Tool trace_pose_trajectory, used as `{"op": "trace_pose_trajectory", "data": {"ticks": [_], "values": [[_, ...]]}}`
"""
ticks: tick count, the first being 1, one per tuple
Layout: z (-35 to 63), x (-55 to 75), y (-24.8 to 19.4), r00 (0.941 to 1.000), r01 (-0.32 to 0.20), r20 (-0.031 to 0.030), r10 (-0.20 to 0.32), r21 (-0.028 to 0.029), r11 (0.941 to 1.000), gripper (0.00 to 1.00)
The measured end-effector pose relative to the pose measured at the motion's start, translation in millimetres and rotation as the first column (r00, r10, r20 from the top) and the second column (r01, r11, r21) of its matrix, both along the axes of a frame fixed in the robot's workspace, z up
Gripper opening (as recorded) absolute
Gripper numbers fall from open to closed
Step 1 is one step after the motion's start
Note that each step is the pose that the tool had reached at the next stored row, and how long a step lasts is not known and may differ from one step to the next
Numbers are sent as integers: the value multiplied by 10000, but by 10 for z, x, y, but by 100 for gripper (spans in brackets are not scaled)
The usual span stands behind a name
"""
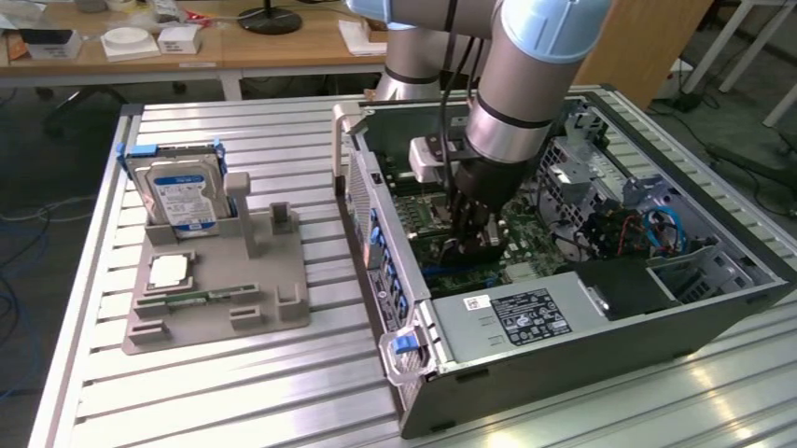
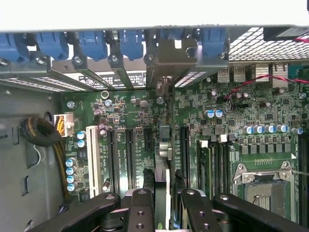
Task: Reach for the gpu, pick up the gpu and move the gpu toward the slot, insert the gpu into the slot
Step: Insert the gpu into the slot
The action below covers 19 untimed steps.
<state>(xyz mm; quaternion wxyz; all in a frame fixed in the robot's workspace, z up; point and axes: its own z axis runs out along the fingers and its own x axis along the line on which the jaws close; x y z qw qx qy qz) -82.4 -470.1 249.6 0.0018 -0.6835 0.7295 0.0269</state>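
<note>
Standing edge-on, the gpu is clamped between the end effector's fingers.

**A:** Can we actually read anything in these shots?

**B:** Nope, not a word, tbh. We've got the blue-and-white drive label, but its print is way too fine. Same with the black PSU label and the white PSU sticker next to it: lines of print, nothing we can make out.

**A:** And up close?

**B:** We see a black-and-white rear sticker and white board print, both illegible.
</note>
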Motion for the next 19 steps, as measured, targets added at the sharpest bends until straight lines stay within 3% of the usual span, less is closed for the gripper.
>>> {"op": "trace_pose_trajectory", "data": {"ticks": [9,15,19], "values": [[-3,-14,3,10000,1,14,-1,4,10000,27],[46,-13,3,10000,0,74,0,0,10000,27],[47,-14,4,9998,2,179,-2,-1,10000,27]]}}
